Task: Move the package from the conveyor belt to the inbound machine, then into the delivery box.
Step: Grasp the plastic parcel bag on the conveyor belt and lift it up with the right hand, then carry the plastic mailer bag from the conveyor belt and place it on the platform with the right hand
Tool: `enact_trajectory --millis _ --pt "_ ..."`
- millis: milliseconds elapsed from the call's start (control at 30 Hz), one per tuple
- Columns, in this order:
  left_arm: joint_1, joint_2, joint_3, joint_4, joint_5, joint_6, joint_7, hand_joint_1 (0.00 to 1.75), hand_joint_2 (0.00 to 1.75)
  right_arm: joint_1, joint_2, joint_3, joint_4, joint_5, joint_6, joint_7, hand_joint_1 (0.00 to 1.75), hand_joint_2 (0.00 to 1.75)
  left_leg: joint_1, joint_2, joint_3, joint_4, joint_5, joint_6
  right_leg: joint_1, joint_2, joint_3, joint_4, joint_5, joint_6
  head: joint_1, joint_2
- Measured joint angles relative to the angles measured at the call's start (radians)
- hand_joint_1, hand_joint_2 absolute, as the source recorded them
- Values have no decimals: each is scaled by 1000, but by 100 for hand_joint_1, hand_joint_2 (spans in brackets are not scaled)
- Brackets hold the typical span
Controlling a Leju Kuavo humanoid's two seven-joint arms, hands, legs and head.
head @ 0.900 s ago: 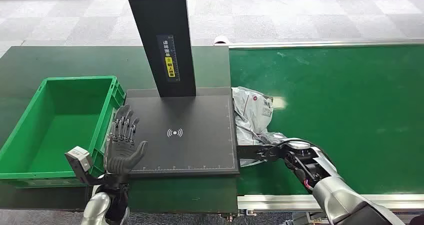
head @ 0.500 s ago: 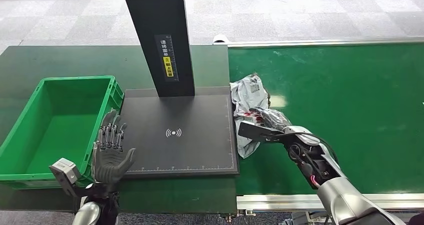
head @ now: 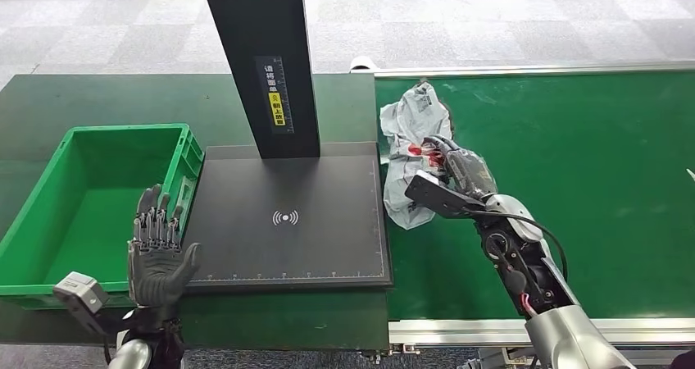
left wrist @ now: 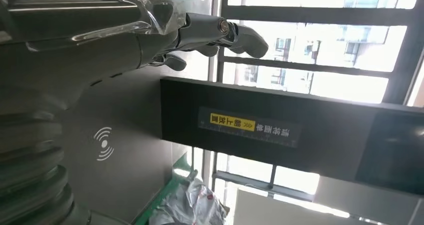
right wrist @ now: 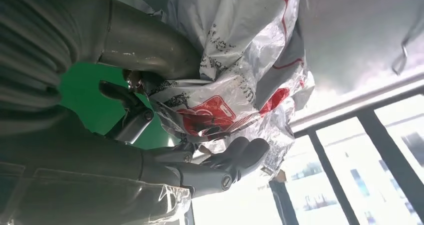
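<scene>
**Package raised at the belt's left edge**

Above the left edge of the green conveyor belt [head: 574, 180], just beside the inbound machine [head: 295, 213], one crumpled silver-grey package [head: 414, 152] with red print hangs in the grip of the right hand [head: 455, 176]. The right wrist view shows the thumb and fingers [right wrist: 235, 160] wrapped around the bag [right wrist: 235, 85], which bulges out past them on both sides. One inbound machine is present: a flat black plate bearing a white wireless symbol, with one black upright column [head: 262, 66] rising from its far edge and carrying a yellow label. One green delivery box [head: 49, 197] stands touching the plate's left edge, on the dark table. Two robot hands are visible. The left hand [head: 160, 254] holds nothing, palm upright and fingers spread, over the near right corner of the box, at the plate's near left corner. The package lies well apart from this hand, with the whole plate between them.
</scene>
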Motion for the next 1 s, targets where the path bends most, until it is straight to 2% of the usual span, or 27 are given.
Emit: enact_trajectory --millis 367,567,933,1000 --pt "9 -13 22 -36 34 57 -36 0 175 103 31 -97 -238 -53 -111 -81 175 175 0 0 -1 0 0 0 0 0 0 0 0 0 0 0" --pt "5 -17 25 -45 38 87 -48 0 175 139 55 -93 -327 -22 -100 -91 175 175 0 0 0 0 0 0 0 -1 0 0 0 0 0 0" --pt "3 -18 31 -49 40 91 -50 0 175 143 69 -37 -341 54 -42 -114 175 175 0 1 -1 0 0 0 0 0 0 0 0 0 0 0" --pt "-3 -18 27 -46 44 94 -52 0 175 140 98 44 -283 12 27 -144 175 175 0 1 -1 -1 0 0 1 0 -1 0 0 0 0 0"
